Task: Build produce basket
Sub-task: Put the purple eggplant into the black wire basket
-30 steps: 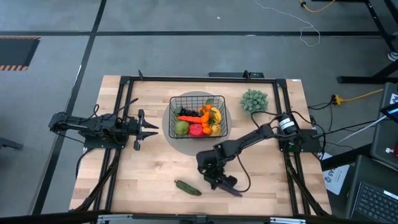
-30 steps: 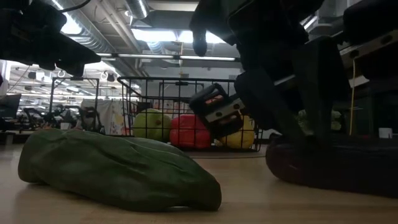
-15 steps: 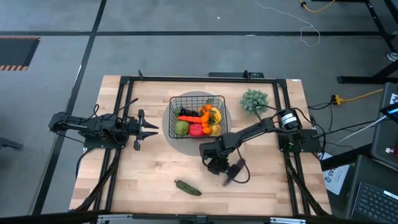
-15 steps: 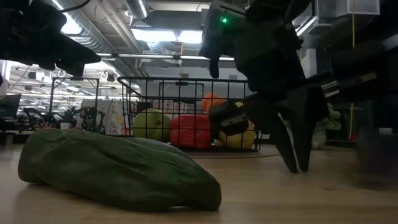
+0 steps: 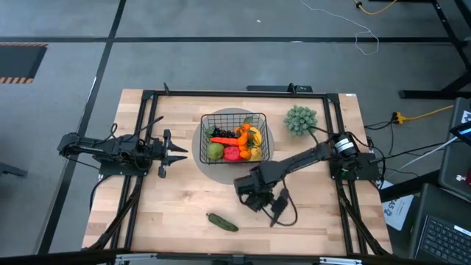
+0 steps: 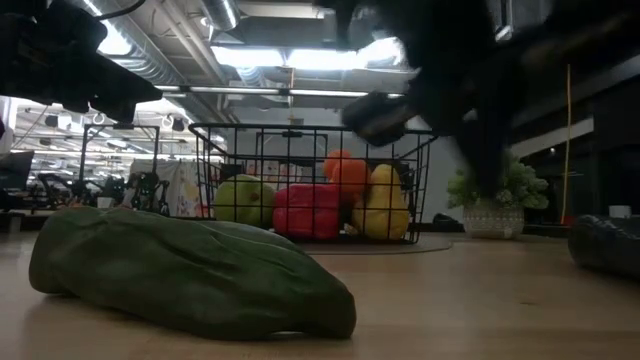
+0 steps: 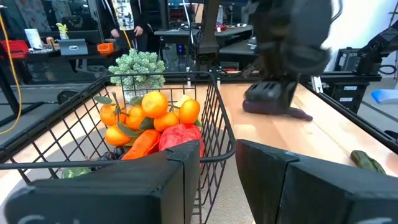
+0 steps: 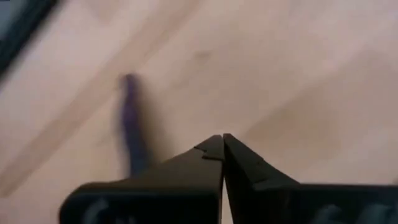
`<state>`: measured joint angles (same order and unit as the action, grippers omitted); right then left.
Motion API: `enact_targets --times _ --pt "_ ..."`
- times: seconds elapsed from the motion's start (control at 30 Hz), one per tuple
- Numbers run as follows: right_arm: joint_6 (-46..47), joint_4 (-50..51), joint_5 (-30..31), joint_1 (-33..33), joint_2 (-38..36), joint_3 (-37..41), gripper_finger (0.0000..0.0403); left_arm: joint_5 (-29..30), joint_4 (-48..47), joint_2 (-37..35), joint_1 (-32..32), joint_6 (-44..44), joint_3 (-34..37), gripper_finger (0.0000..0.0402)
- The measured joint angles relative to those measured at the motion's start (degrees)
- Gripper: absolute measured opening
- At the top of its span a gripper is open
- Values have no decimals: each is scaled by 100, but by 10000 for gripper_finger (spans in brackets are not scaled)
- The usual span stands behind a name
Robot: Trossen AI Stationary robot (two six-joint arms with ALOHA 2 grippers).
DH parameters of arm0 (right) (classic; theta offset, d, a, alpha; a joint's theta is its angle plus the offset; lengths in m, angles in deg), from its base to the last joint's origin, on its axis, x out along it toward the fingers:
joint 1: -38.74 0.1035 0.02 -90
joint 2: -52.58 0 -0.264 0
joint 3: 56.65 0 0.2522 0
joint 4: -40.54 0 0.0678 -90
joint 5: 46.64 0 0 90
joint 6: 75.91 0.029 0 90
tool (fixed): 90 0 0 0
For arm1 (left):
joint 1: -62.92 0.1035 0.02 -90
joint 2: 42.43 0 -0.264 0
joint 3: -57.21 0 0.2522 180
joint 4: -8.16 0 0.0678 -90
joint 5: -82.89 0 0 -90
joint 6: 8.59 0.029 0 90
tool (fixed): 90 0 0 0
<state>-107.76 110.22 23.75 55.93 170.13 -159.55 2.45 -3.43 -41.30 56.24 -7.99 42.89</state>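
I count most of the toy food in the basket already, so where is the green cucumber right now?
In the high view, the green cucumber lies on the bare table near its front edge, outside the basket, just left of the right gripper.

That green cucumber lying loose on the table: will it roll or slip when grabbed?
The cucumber looks soft, with creased, dented skin, so it would probably give under a grip rather than slip. It lies flat on the table, lumpy and uneven, so a nudge likely slides it more than rolls it.

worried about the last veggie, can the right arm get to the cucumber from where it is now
Probably yes: the cucumber lies alone on bare table, and the shut right gripper is just beside it with nothing between.
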Motion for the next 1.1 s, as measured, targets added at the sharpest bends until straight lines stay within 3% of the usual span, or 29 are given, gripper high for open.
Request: enact_targets --times 0.1,0.3,0.43,0.73,1.1 --pt "420 666 -21 217 -12 -228 2 0 0 -2 2 -2 0 94" --pt "2033 2577 755 445 -12 -413 13 -2 0 0 2 -26 0 94" --pt "2615 3451 776 506 -12 -413 13 0 1 0 2 -35 1 94" --pt "2479 2530 -557 835 -23 -20 6 -2 0 0 1 -19 0 94" --pt "2259 722 -399 907 -17 1122 1 1 0 0 2 0 0 94"
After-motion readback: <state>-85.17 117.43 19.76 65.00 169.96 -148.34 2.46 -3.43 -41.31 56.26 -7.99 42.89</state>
